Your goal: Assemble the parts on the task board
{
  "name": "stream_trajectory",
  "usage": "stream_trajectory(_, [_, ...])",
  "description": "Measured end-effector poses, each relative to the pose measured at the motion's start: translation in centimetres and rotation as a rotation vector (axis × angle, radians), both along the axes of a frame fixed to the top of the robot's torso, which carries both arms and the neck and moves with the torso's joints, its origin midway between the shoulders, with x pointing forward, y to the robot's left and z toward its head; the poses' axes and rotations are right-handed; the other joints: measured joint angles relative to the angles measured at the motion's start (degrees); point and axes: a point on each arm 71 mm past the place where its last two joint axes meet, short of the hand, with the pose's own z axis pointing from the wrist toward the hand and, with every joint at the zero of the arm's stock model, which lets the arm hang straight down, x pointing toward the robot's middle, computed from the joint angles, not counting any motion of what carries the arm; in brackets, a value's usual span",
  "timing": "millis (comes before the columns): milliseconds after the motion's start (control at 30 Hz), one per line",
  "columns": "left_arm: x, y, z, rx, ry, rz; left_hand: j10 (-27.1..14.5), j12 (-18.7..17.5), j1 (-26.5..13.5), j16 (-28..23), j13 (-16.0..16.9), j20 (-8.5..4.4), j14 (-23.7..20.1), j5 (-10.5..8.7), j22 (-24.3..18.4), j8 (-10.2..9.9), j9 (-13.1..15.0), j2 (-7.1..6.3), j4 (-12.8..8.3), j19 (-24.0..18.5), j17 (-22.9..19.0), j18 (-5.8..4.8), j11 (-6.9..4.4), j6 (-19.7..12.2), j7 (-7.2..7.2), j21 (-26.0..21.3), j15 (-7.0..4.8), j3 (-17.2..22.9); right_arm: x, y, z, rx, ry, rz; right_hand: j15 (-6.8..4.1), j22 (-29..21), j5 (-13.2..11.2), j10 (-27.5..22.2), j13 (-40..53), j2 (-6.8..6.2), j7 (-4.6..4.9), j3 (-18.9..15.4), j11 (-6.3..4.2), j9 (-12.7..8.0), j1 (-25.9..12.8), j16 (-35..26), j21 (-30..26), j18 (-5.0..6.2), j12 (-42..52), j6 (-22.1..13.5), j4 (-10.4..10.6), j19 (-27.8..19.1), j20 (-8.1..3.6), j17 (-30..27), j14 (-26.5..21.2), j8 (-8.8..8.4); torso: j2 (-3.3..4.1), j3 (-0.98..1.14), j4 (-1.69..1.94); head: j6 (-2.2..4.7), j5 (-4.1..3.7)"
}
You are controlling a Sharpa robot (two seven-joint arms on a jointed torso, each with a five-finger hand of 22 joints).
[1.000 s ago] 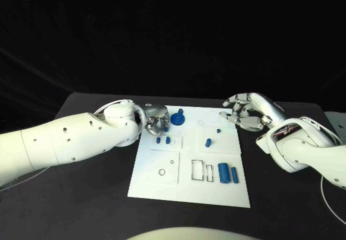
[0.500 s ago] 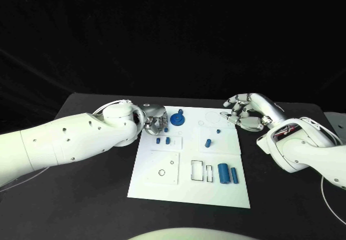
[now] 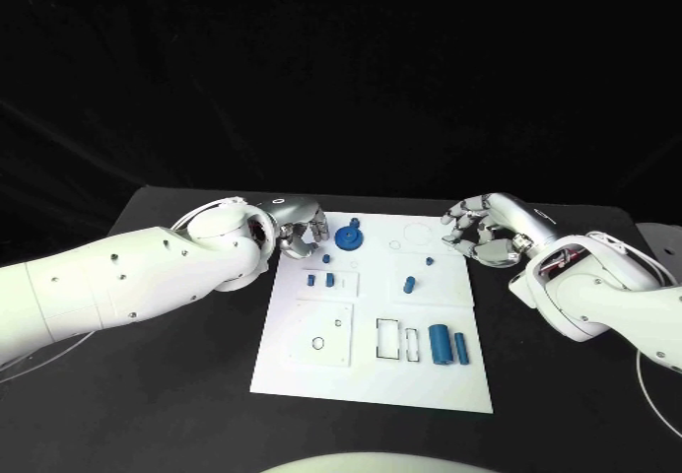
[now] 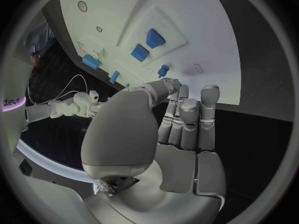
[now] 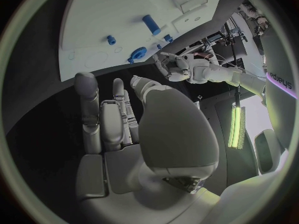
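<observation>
Task board point(image 3: 320, 370) bears no readable writing

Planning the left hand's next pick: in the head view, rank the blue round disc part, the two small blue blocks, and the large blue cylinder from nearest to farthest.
From the left hand:
1. Blue round disc part, beside it.
2. Two small blue blocks, nearer the robot.
3. Large blue cylinder, near right corner.

Task board point(image 3: 320, 370) near half is open from the front, only low blue cylinders point(image 3: 447, 343) at its right; far corners are crowded by the left hand point(image 3: 296, 236) beside the blue disc point(image 3: 348, 236), and the right hand point(image 3: 481, 235).
</observation>
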Motion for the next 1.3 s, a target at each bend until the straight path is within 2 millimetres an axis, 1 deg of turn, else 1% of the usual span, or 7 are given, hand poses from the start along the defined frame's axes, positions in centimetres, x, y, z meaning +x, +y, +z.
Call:
stream_trajectory(100, [-0.1, 0.6, 0.5, -0.098, -0.007, 0.010, 0.0, 0.7, -1.8, -0.6, 0.1, 0.01, -0.7, 0.00, -1.8, 0.2, 0.0, -0.03, 1.2, -1.0, -1.6, 0.00, 0.00, 0.2, -0.06, -1.7, 0.09, -1.8, 0.2, -0.2, -0.4, -0.051, 0.026, 0.016, 0.00, 3.3, -0.7, 0.6, -1.9, -0.43, -0.13, 0.9, -0.14, -0.1, 0.4, 3.0, 4.7, 0.00, -2.5, 1.8, -0.9, 0.8, -0.05, 2.7, 0.0, -0.36, -0.03, 0.00, -0.02, 0.25, -0.29])
stream_trajectory(133, [-0.2, 0.8, 0.7, -0.135, -0.004, 0.017, 0.2, 1.0, -2.0, -0.6, 0.2, 0.01, -0.7, 0.00, -2.1, 0.2, 0.0, 0.15, 1.5, -1.0, -1.8, 0.00, -0.15, 0.2, -0.06, -2.0, 0.09, -2.3, 0.2, -0.2, -0.5, -0.069, 0.033, 0.020, 0.00, 4.3, -0.8, 0.8, -2.5, -0.70, -0.19, 1.2, -0.04, -0.1, 0.7, 3.9, 6.2, -0.78, -3.2, 2.0, -1.0, 1.2, -0.03, 3.6, 0.0, -0.51, -0.03, 0.00, -0.02, 0.37, -0.59])
stream_trajectory(300, [-0.4, 2.1, 1.4, -0.386, 0.053, 0.065, 0.4, 1.7, -3.0, -3.6, 0.4, 0.11, -4.4, 0.00, -7.0, 1.0, 0.1, 0.47, 2.3, -4.0, -8.8, 0.89, -0.40, 0.6, -0.46, -6.0, -0.07, -4.1, 0.5, -0.3, -1.0, -0.180, 0.039, 0.049, 0.00, 8.5, -1.2, 2.0, -4.8, -0.92, -0.31, 2.1, -0.04, -0.3, 0.9, 7.5, 12.3, -1.74, -6.0, 2.1, -1.8, 2.4, -0.01, 5.1, 0.0, -1.27, -0.04, -0.02, -0.07, 0.86, -2.44])
stream_trajectory(433, [-0.8, 2.7, 1.9, -0.642, 0.127, 0.081, -0.1, 3.3, -9.6, -6.4, 1.1, 0.41, -8.5, -0.26, -9.7, 1.3, 0.2, -2.06, 6.5, -5.3, -14.5, 0.89, -0.55, 0.6, -0.46, -10.0, -0.06, -11.0, 0.7, 0.3, -1.4, -0.281, 0.015, 0.075, 0.19, 9.9, -1.5, 1.8, -6.0, -1.38, -0.38, 2.1, 0.19, -0.5, 0.5, 8.2, 13.8, -1.77, -7.7, 2.2, -1.8, 2.4, -0.01, 5.2, 0.2, -1.72, 0.04, -0.04, -0.12, 1.30, -3.65])
stream_trajectory(600, [-1.2, 2.9, 2.5, -0.893, 0.186, 0.087, 0.4, 4.2, -8.7, -7.1, 1.6, 0.09, -9.3, -0.26, -11.5, 1.5, 0.4, -1.19, 7.0, -5.0, -15.5, 0.90, -1.00, 1.1, -0.90, -12.4, -0.36, -13.0, 0.7, 1.3, -2.2, -0.372, -0.013, 0.100, 0.52, 10.6, -1.8, 0.8, -7.3, -1.61, -0.38, 2.4, 0.66, -0.6, 0.2, 8.7, 14.1, -1.77, -9.3, 2.2, -1.8, 2.4, -0.01, 5.1, 0.3, -2.44, 0.11, -0.07, -0.08, 1.60, -4.72])
stream_trajectory(767, [-1.5, 3.2, 2.9, -1.056, 0.213, 0.095, 2.2, 4.7, -7.2, -7.6, 1.7, -0.48, -9.5, -0.26, -12.5, 2.0, 0.6, 0.25, 7.0, -4.4, -16.2, 0.89, -1.52, 1.9, -1.70, -13.6, -0.52, -13.0, 1.0, 2.0, -2.5, -0.436, -0.044, 0.101, 0.62, 11.4, -1.8, 0.4, -7.9, -1.61, -0.38, 2.6, 0.67, -0.7, 0.2, 9.5, 15.5, -1.77, -9.9, 2.2, -2.0, 2.6, 0.19, 5.1, 0.2, -2.61, 0.12, -0.07, -0.02, 1.64, -5.13])
stream_trajectory(1300, [-2.1, 3.6, 3.3, -1.224, 0.242, 0.113, 2.7, 4.7, -6.7, -7.6, 1.6, -0.50, -9.7, 0.00, -13.0, 2.2, 0.7, 0.80, 6.8, -3.9, -16.5, 0.89, -1.64, 2.4, -1.80, -14.1, -0.73, -12.8, 1.2, 4.1, -2.8, -0.492, -0.080, 0.117, 0.61, 12.9, -2.4, 3.1, -9.0, -1.14, -0.58, 4.9, 0.27, -0.4, 0.7, 10.7, 20.2, -2.40, -9.8, 4.3, -3.1, 3.6, 0.40, 5.1, 0.2, -2.85, 0.16, -0.02, 0.01, 1.08, -5.23])
